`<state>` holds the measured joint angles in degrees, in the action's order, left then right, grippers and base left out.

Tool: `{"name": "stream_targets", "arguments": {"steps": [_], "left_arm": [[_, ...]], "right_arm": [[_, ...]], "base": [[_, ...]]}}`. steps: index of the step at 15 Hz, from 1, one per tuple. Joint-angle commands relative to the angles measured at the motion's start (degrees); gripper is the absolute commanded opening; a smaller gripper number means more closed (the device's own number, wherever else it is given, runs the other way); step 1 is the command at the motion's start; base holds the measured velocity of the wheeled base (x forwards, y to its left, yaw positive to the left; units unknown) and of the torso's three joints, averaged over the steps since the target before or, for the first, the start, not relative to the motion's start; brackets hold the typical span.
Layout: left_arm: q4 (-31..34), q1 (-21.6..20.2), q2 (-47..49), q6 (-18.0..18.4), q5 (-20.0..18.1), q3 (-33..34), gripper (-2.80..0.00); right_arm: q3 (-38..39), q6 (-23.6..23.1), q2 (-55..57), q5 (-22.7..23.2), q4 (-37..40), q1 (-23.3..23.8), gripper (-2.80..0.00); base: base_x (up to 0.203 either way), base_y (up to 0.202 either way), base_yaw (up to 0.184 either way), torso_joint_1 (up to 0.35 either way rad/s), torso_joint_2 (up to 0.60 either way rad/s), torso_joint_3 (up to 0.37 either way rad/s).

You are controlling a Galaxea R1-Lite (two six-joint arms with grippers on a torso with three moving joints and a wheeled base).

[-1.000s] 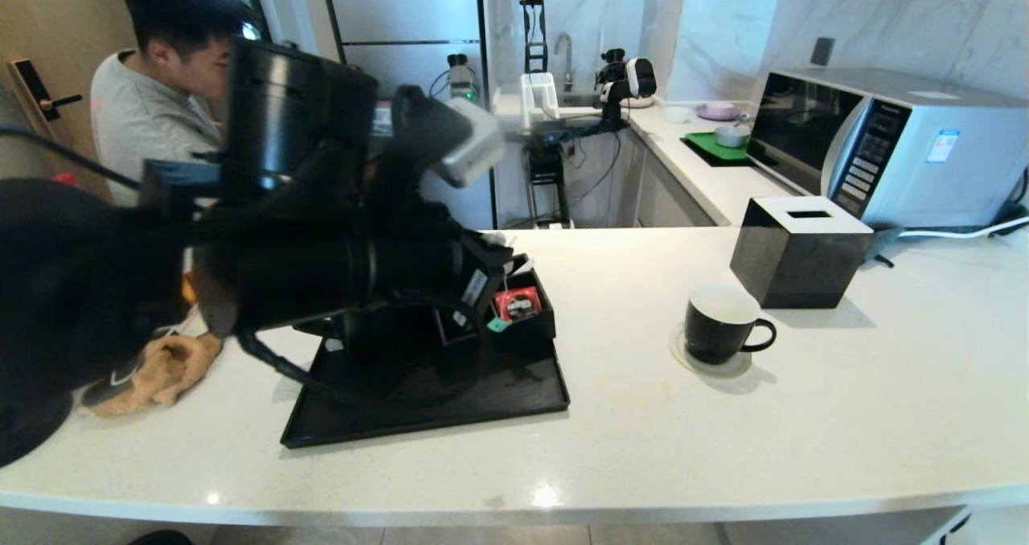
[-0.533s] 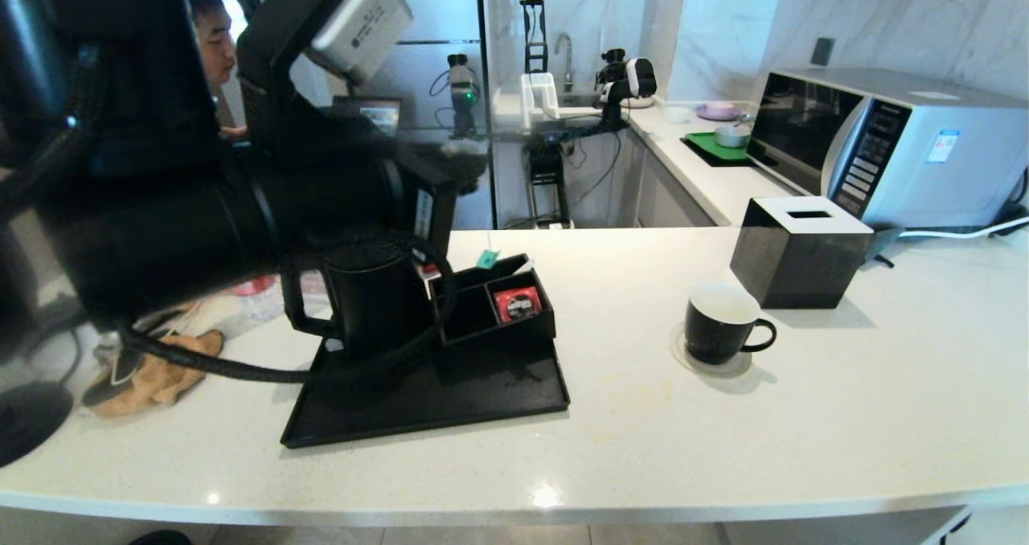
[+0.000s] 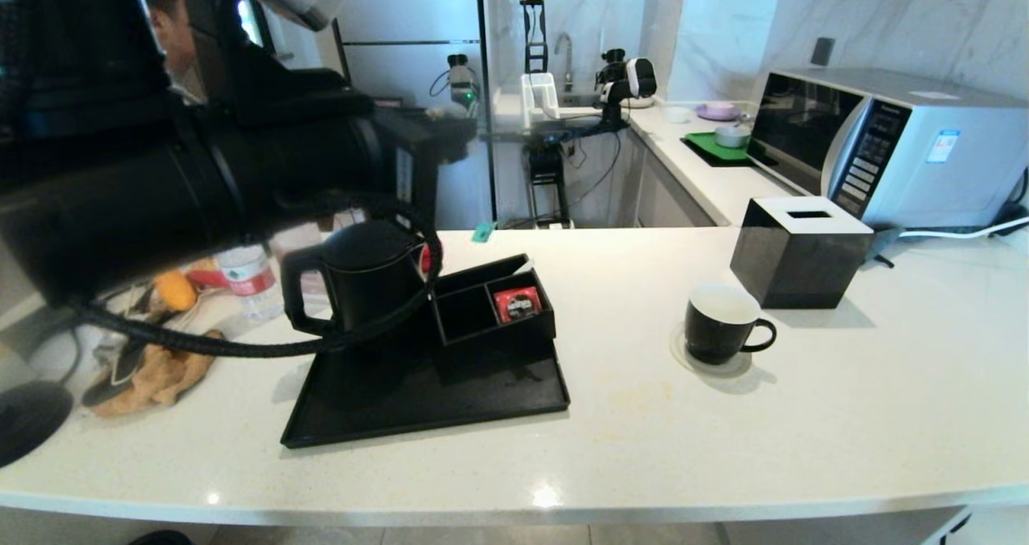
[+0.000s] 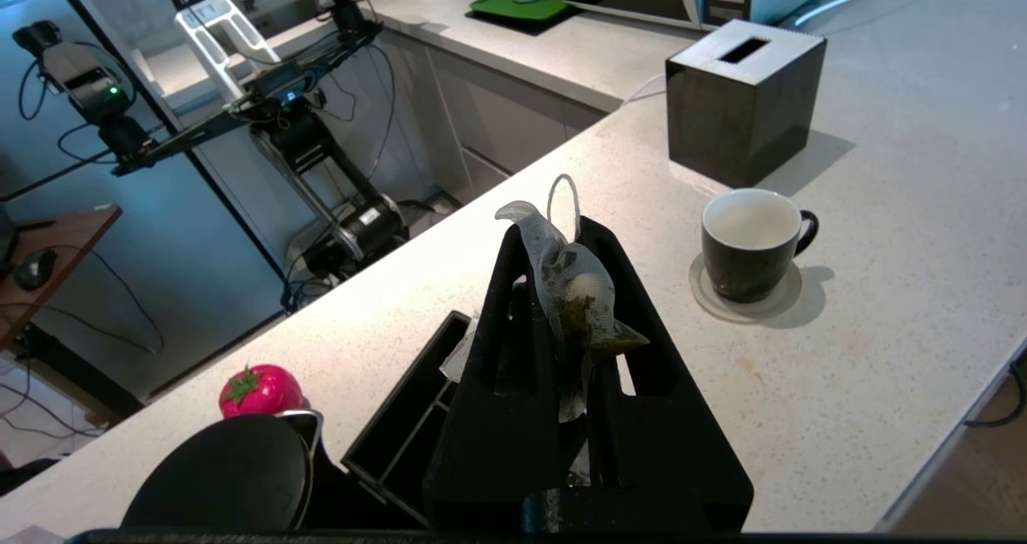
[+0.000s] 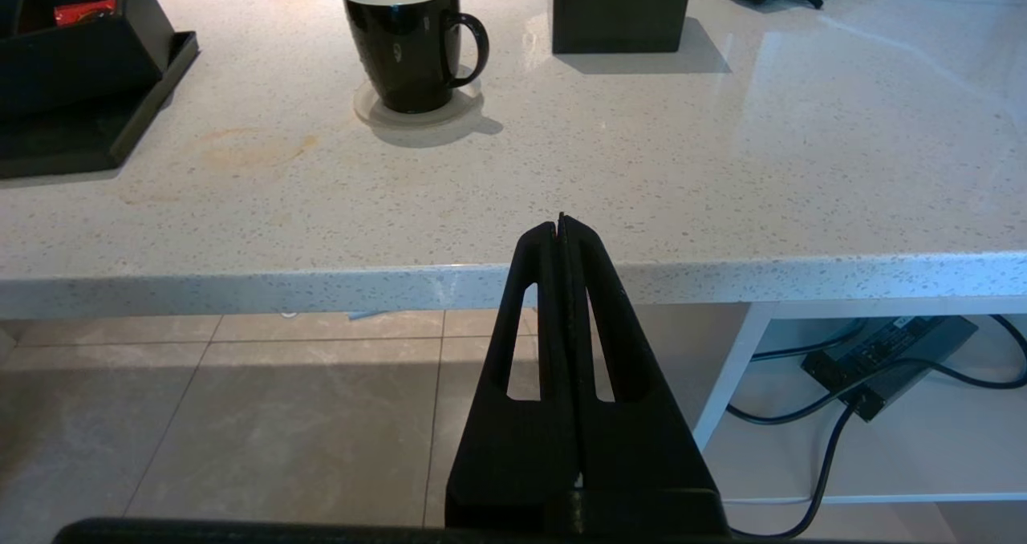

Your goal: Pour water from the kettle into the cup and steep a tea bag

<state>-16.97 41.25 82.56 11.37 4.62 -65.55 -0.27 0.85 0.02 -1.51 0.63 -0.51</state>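
The tea bag (image 4: 574,287), a grey mesh pouch with a looped string, is pinched between the shut jaws of my left gripper (image 4: 556,231), raised above the organiser box (image 3: 490,312). Its teal tag (image 3: 482,232) dangles over the counter's far edge. On the black tray (image 3: 482,404) stands the black kettle (image 3: 366,284), partly behind my left arm (image 3: 241,183). The black cup (image 3: 718,322) with a white inside sits on a coaster to the right, empty as far as the left wrist view shows. My right gripper (image 5: 560,225) is shut on nothing, low in front of the counter edge.
A red sachet (image 3: 516,304) lies in the organiser box. A black tissue box (image 3: 796,252) stands behind the cup, with a microwave (image 3: 884,151) beyond. At the left are a plastic bottle (image 3: 249,280) and a tan cloth (image 3: 157,376). A person stands at the far left.
My left arm has risen from the organiser box, lifting the tea bag; the teal tag climbed from the box rim to above the counter's far edge. The kettle is now uncovered.
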Motion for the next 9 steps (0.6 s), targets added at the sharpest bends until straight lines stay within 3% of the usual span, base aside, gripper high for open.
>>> {"name": "stream_targets", "arguments": {"steps": [1,5,9], "left_arm": [[0.0,-0.2,-0.6,0.1,0.0,0.2,-2.8],[0.1,-1.9,-0.5,0.1,0.1,0.4,-2.8],[0.2,-2.1,0.3,0.1,0.2,0.2,-2.8]], "right_arm": [[0.0,-0.2,0.0,0.1,0.0,0.0,-2.8],[0.0,-1.3,0.0,0.5,0.1,0.0,-2.8],[-3.8,-6.9,0.2,4.1,1.1,0.0,-2.8]], "base": [[0.0,0.0,0.0,0.0,0.0,0.0],[0.0,0.0,0.0,0.0,0.0,0.0],[0.0,0.0,0.0,0.0,0.0,0.0]]}}
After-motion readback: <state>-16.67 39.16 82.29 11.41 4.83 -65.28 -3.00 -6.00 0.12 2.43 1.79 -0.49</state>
